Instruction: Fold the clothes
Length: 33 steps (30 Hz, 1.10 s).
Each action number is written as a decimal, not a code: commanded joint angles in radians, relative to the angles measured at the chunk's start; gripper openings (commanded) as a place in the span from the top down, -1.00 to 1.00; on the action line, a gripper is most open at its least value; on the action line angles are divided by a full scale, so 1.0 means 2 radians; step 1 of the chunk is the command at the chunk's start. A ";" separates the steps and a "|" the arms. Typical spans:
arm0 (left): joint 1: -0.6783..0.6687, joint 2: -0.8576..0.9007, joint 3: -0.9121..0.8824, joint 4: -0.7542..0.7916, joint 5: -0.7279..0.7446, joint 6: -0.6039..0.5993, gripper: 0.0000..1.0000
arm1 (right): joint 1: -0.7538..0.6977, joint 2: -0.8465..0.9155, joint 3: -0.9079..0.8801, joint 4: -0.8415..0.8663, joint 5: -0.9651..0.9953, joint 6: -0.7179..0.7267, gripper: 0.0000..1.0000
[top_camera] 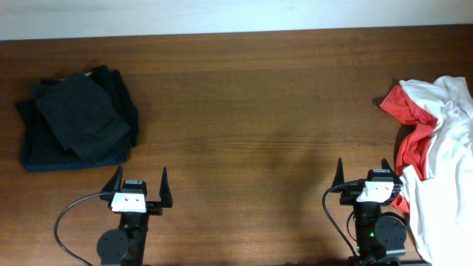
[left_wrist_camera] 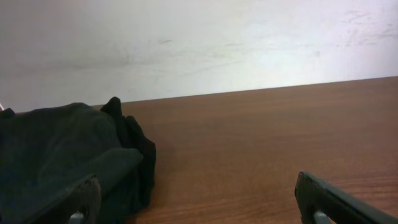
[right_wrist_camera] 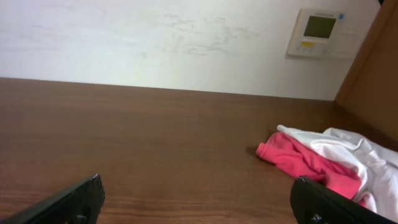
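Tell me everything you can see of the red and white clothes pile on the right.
The pile is soft fabric, crumpled and unfolded: a red shirt tangled with a white shirt that covers part of it. It lies on the table at its right edge, running out of view. It reaches beside the open right gripper; contact is unclear.

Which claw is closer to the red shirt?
The right claw. The red shirt lies just ahead of it and to its right. The left claw is far away on the other side, by the dark folded clothes.
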 commanded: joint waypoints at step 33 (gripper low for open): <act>-0.002 0.303 0.323 -0.301 0.028 -0.017 -0.98 | -0.219 0.600 0.430 -0.362 0.015 0.217 -0.97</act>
